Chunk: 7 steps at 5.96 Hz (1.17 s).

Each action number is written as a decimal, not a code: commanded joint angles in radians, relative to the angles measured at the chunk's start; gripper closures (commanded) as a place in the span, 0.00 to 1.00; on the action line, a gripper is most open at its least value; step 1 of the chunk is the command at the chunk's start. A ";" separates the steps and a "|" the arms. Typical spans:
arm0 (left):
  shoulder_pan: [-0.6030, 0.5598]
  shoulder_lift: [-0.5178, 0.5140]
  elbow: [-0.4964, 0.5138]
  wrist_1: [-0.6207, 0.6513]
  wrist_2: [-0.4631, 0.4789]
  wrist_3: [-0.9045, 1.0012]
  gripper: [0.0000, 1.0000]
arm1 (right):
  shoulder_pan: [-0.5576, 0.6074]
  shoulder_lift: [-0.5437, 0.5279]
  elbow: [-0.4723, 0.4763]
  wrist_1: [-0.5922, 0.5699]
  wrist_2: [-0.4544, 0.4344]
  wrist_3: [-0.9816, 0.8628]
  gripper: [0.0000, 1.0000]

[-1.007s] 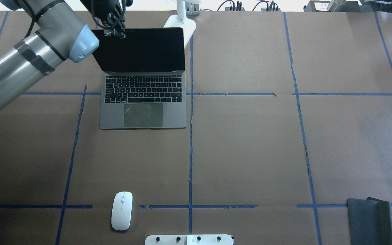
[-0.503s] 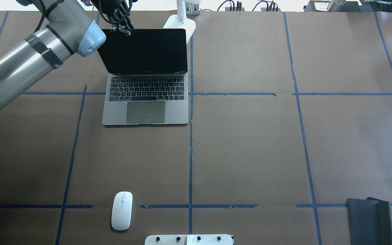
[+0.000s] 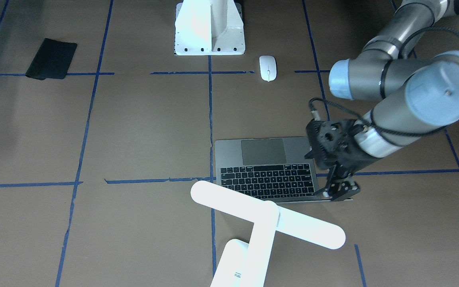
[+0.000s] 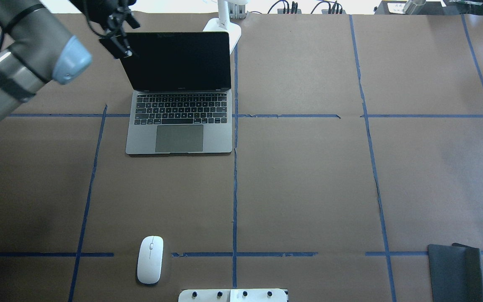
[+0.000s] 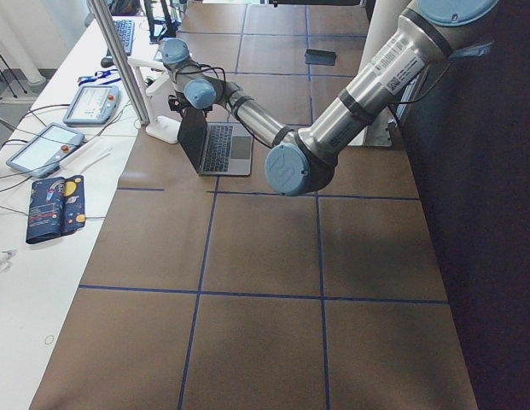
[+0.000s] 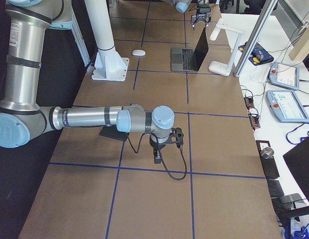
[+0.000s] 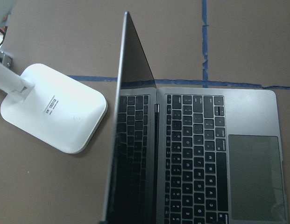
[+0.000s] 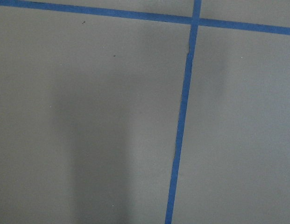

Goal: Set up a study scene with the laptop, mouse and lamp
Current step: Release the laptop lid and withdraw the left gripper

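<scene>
The laptop (image 4: 178,130) stands open on the desk (image 4: 308,176), with the lamp (image 3: 267,218) just behind its screen. The lamp's base label is too small to read. The left gripper (image 4: 120,45) jaws hang parted beside the screen's corner. The right gripper (image 6: 157,157) jaws are wide open.

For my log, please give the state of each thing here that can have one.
laptop: open, screen dark.
mouse: on the table, untouched.
lamp: upright behind the laptop; lit or not, unclear.
mouse pad: folded over on the table.
left end effector: open, at the laptop's top corner.
right end effector: over the table; fully open.
</scene>
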 commanded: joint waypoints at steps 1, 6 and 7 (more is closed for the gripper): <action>-0.039 0.152 -0.265 0.210 0.002 -0.154 0.00 | 0.000 0.026 0.005 0.000 0.000 0.003 0.00; -0.319 0.583 -0.274 0.358 0.053 -0.467 0.00 | -0.002 0.045 0.095 0.000 0.055 0.181 0.00; -0.437 0.623 -0.193 0.348 0.048 -0.391 0.00 | -0.014 0.039 0.115 0.000 0.073 0.222 0.00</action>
